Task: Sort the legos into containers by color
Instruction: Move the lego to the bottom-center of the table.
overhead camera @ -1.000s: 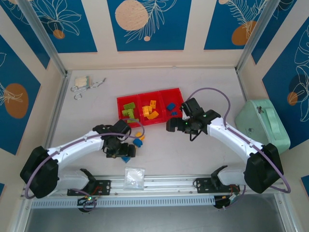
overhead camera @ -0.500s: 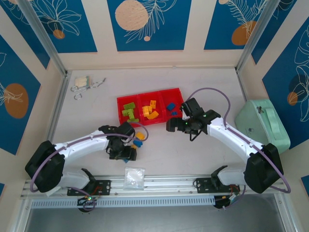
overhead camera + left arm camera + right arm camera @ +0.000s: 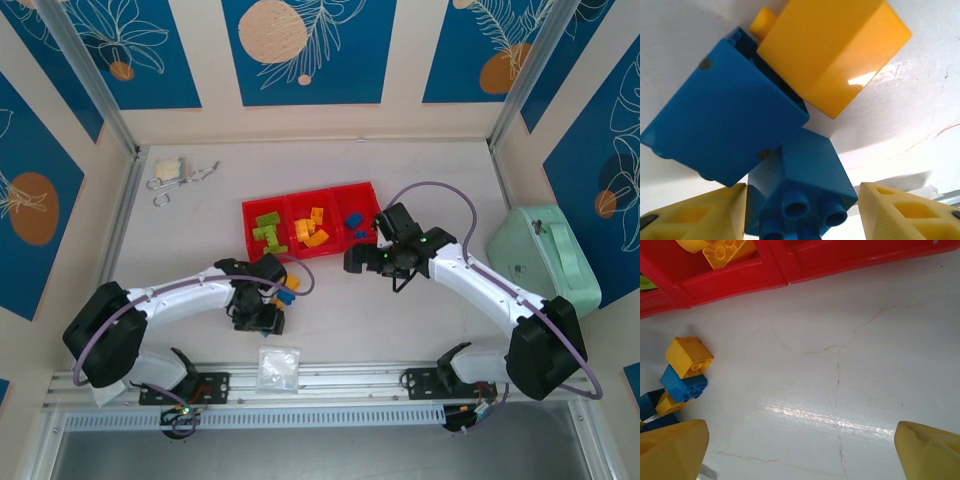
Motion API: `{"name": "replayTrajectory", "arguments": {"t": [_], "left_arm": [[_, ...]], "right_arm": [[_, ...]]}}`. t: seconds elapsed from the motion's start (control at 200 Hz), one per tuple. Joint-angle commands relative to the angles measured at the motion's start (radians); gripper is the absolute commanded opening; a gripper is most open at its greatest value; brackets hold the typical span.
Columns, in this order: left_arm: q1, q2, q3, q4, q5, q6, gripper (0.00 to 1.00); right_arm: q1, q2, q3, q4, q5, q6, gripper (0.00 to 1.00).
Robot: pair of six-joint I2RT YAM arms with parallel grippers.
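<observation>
- 6 o'clock, nearest: we log a clear bag (image 3: 278, 368) on the table (image 3: 400, 320), just ahead of the arm bases.
- 7 o'clock: left gripper (image 3: 801, 200), about half open. Its yellow fingers (image 3: 695, 215) flank a small blue brick (image 3: 795, 172) lying studs toward the wrist camera. A gap shows on the brick's 3 o'clock side, so it is not clamped.
- Just beyond: a larger blue brick (image 3: 725, 125) touches the small one at 11 o'clock, with a yellow brick (image 3: 832, 50) against it at 1 o'clock. All lie loose at the tray's 7 o'clock.
- Right gripper (image 3: 801, 432): spread wide, holding nothing, over bare table at the tray's 5 o'clock.
- Centre: red tray (image 3: 320, 252), holding green legos (image 3: 267, 231) at its 9 o'clock end, orange legos (image 3: 312, 228) in the middle and blue legos (image 3: 355, 222) at its 3 o'clock end.
- 3 o'clock: mint case (image 3: 545, 258).
- 10 o'clock, farthest: clips (image 3: 170, 172).
</observation>
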Motion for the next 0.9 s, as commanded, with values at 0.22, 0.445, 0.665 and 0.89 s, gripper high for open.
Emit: {"name": "replayTrajectory", "arguments": {"t": [0.22,0.445,0.665,0.89], "left_arm": [[-0.009,0.002,0.038,-0.015,-0.060,0.014,0.69],[-0.009,0.017,0.040,0.005,-0.058,-0.019,0.69],[-0.023,0.011,0.046,0.092,-0.030,-0.107,0.65],[-0.046,0.008,0.063,0.129,-0.045,-0.131,0.63]], "right_arm": [[0.007,-0.009,0.005,-0.017,-0.016,0.011,0.96],[0.007,-0.009,0.002,-0.017,-0.019,0.013,0.96],[0.008,-0.002,0.000,-0.016,-0.022,0.010,0.96],[0.008,-0.002,-0.003,-0.017,-0.022,0.008,0.96]]}}
